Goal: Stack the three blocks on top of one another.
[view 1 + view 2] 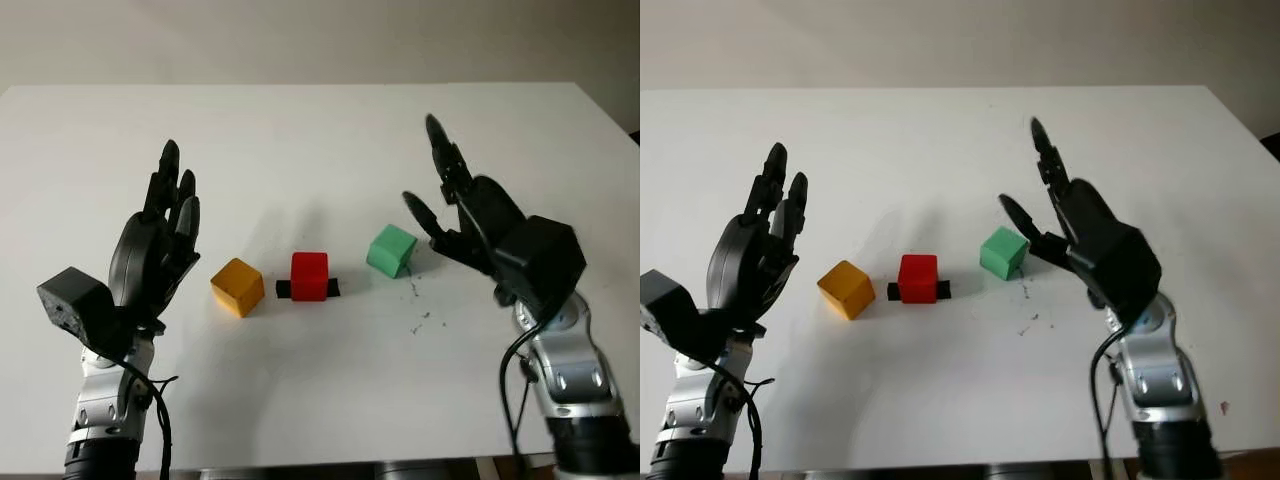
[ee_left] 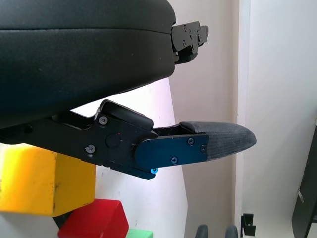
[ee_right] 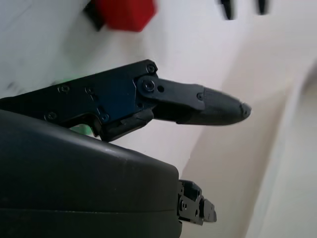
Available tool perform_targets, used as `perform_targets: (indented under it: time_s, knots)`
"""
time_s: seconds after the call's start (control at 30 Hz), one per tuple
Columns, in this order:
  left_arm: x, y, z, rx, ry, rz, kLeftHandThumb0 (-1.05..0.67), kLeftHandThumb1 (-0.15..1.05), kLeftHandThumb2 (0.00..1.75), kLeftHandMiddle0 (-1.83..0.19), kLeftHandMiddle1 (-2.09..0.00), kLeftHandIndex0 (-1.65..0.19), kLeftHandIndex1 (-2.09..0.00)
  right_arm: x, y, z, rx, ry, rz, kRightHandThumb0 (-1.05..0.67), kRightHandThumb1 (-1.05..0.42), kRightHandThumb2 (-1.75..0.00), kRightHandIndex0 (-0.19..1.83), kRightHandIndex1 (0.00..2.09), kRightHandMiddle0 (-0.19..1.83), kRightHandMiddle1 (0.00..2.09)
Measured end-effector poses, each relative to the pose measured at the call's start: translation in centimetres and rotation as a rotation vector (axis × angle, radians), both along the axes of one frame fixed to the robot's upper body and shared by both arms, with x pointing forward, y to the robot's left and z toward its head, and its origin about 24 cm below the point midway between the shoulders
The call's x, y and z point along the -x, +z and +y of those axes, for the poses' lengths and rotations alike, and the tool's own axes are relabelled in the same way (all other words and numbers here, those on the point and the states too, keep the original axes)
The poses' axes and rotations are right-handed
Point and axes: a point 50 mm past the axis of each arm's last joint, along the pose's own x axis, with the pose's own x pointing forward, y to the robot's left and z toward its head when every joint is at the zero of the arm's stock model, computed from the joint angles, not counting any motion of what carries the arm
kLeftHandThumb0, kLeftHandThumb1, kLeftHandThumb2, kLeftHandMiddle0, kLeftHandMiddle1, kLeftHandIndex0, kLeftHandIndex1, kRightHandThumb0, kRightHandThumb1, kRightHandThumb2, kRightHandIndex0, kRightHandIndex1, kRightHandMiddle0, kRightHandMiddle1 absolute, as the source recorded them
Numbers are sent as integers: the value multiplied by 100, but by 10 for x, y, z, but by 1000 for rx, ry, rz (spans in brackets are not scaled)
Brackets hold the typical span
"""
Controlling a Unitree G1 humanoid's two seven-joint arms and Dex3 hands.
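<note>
You see 3 matte cubes, yellow block point(image 1: 238, 286), red block point(image 1: 309, 275), green block point(image 1: 390, 250), on smooth white counter point(image 1: 300, 140); left hand point(image 1: 158, 245) & right hand point(image 1: 470, 215) open, holding nothing.

Overall light: bright, even, soft daylight across the white tabletop point(image 1: 320, 130).
Shadows: faint grey smudges lie on the far side of the yellow block point(image 1: 238, 286), red block point(image 1: 309, 275) and green block point(image 1: 390, 250); edges diffuse.
Glare: far wall and tabletop wash out pale in the left wrist view.
Blur: the right wrist view is soft; the red block there point(image 3: 124, 14) is smeared.
Focus: left hand's fingers point(image 2: 218, 141) are crisp, pad texture visible.
</note>
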Motion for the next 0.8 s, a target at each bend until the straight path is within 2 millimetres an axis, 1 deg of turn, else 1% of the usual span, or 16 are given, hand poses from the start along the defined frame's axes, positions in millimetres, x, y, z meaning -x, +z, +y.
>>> perform_targets:
  time_s: [0.1, 0.2, 0.43, 0.57, 0.6, 0.63, 0.67, 0.7, 0.73, 0.77, 0.8]
  knots:
    - [0, 0, 0, -4, -1, 4, -78, 105, 53, 14, -6, 16, -5, 6, -8, 6, -140, -14, 19, -72, -105, -74, -19, 0, -19, 0]
    - [0, 0, 1, -8, -1, 10, -78, 105, 52, 14, -6, 17, -5, 11, -18, 9, -215, -43, 49, -71, -105, -77, -19, 0, -19, 0]
    - [0, 3, 3, -14, -7, 14, -76, 105, 50, 13, -6, 15, -6, 14, -24, 6, -234, -68, 68, -72, -105, -75, -19, 0, -19, 0]
    - [1, 9, 12, -52, -29, 5, -73, 105, 45, 7, -7, 10, -8, 16, -24, 4, -235, -79, 68, -72, -105, -72, -19, 0, -19, 0]
    - [1, 12, 15, -68, -32, -1, -73, 105, 44, 3, -8, 7, -9, 17, -25, 3, -235, -82, 69, -72, -105, -72, -19, 0, -19, 0]
    - [1, 15, 18, -88, -33, -8, -72, 105, 40, -5, -9, 1, -10, 17, -25, 3, -235, -86, 70, -72, -105, -71, -19, 0, -19, 0]
    - [1, 19, 21, -119, -30, -21, -68, 105, 35, -30, -11, -18, -14, 17, -25, 2, -236, -88, 71, -72, -105, -71, -19, 0, -19, 0]
    - [1, 25, 25, -185, -17, -50, -67, 105, 33, -44, -10, -30, -13, 17, -25, 2, -237, -89, 71, -72, -105, -71, -19, 0, -19, 0]
    - [1, 32, 28, -249, -3, -88, -65, 105, 32, -53, -8, -39, -13, 18, -25, 1, -238, -90, 70, -72, -105, -70, -19, 0, -19, 0]
    - [0, 39, 31, -317, 7, -129, -66, 105, 30, -53, -7, -44, -12, 18, -25, 1, -239, -90, 69, -72, -105, -70, -19, 0, -19, 0]
    - [-1, 47, 33, -394, 11, -156, -69, 105, 29, -49, -4, -47, -12, 18, -25, 1, -240, -89, 67, -72, -105, -70, -19, 0, -19, 0]
